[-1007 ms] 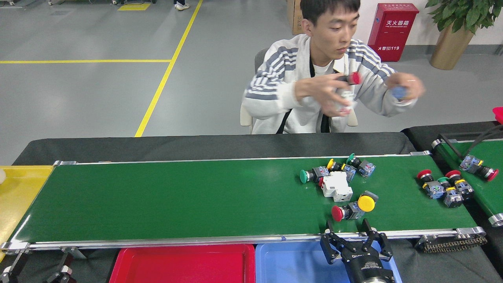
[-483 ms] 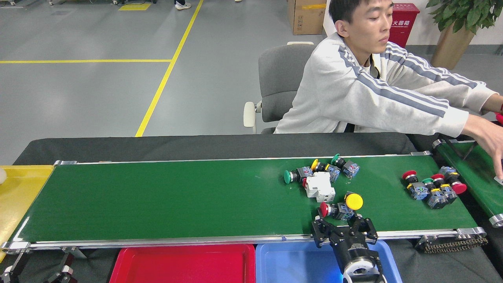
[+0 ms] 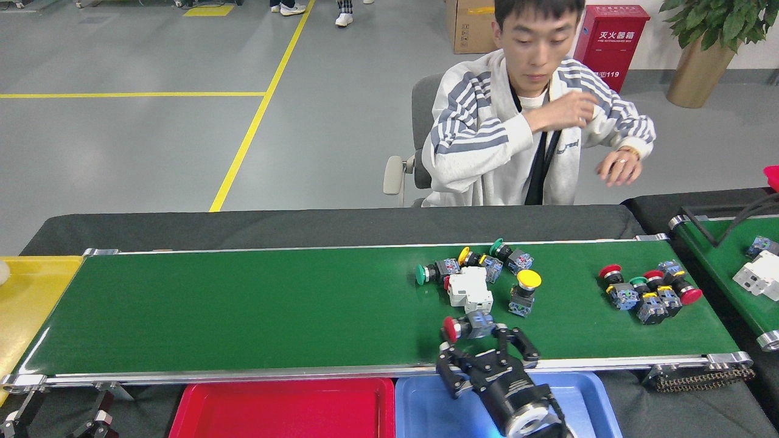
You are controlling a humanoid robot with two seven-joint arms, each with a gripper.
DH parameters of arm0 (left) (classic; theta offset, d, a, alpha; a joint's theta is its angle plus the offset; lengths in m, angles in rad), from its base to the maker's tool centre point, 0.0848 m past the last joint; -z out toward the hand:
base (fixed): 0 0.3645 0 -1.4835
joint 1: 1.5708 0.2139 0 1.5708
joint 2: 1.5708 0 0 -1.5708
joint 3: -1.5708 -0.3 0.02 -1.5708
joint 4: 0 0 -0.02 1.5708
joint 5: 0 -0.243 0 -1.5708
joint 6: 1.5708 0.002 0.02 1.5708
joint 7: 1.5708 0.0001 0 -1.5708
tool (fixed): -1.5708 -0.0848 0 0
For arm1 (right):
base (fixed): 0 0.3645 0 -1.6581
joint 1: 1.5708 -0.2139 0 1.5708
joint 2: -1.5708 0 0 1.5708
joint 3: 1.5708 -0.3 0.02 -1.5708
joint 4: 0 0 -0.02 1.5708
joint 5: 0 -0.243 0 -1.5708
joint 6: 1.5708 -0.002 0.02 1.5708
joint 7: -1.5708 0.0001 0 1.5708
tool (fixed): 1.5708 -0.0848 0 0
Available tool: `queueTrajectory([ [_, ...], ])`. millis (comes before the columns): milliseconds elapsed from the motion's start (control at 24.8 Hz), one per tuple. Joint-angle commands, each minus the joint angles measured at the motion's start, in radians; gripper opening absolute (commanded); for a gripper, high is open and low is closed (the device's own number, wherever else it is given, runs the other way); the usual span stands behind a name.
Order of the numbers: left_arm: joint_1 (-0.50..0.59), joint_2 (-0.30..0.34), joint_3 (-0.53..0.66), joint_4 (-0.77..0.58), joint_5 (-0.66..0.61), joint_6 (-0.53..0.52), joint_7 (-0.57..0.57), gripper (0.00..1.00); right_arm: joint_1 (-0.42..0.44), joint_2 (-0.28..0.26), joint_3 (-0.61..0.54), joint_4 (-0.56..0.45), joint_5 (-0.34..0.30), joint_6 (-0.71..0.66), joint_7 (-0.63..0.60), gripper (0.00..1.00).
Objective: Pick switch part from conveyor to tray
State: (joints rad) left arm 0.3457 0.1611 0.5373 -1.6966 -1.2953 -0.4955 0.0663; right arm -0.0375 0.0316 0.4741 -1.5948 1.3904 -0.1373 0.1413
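The conveyor carries several switch parts. Nearest the front rail lies a red-capped switch part on its side. My right gripper is open just in front of it at the front rail, with its fingers on either side of the part's rear and no grip visible. A yellow-capped part stands upright further back. A cluster with a white breaker lies behind that, and another cluster to the right. Below the rail sit a blue tray and a red tray. My left gripper shows at the bottom left edge, fingers apart.
A person sits behind the conveyor with both hands raised off the belt. A yellow tray adjoins the belt's left end. A smaller green belt at the right holds a white part and a black cable.
The parts have travelled left with the belt. My right gripper has moved left and forward up to the red-capped part. The yellow-capped part now stands apart. The person has pulled his arms back.
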Motion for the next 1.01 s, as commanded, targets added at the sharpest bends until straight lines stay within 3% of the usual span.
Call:
queueTrajectory([
  [0,-0.005,0.012,0.007,-0.012,0.001,-0.001,0.003,1.0,-0.018,0.013,0.089,-0.017,0.006,-0.016,-0.02,0.91],
  [40,-0.005,0.012,0.007,-0.012,0.001,-0.001,0.003,1.0,-0.018,0.013,0.126,-0.017,0.007,-0.018,-0.022,1.0],
  [161,-0.005,0.014,0.007,-0.012,0.001,-0.001,0.004,1.0,-0.021,0.011,0.192,-0.017,0.007,-0.05,-0.031,1.0],
  [322,-0.005,0.015,0.007,-0.012,0.001,-0.001,0.003,1.0,-0.018,0.011,0.167,-0.027,-0.001,-0.05,-0.034,1.0],
  [403,-0.004,0.015,0.007,-0.012,0.001,-0.001,0.003,1.0,0.013,0.007,0.041,-0.06,-0.004,-0.004,-0.054,1.0],
  [443,-0.002,0.017,0.007,-0.012,0.001,-0.001,0.003,1.0,0.07,0.014,-0.054,-0.074,-0.005,0.057,-0.071,0.99],
  [564,-0.002,0.017,0.007,-0.012,0.001,-0.001,0.004,1.0,0.165,0.037,-0.201,-0.1,-0.005,0.194,-0.152,0.99],
  [685,-0.002,0.017,0.007,-0.014,0.002,-0.001,0.004,1.0,0.208,0.034,-0.321,-0.096,-0.007,0.243,-0.189,0.99],
  [805,-0.004,0.018,0.007,-0.014,0.002,-0.001,0.004,1.0,0.212,0.042,-0.387,-0.085,-0.008,0.246,-0.18,0.99],
  [966,-0.004,0.018,0.007,-0.014,0.002,-0.001,0.004,1.0,0.172,0.036,-0.393,-0.054,-0.008,0.255,-0.172,0.99],
])
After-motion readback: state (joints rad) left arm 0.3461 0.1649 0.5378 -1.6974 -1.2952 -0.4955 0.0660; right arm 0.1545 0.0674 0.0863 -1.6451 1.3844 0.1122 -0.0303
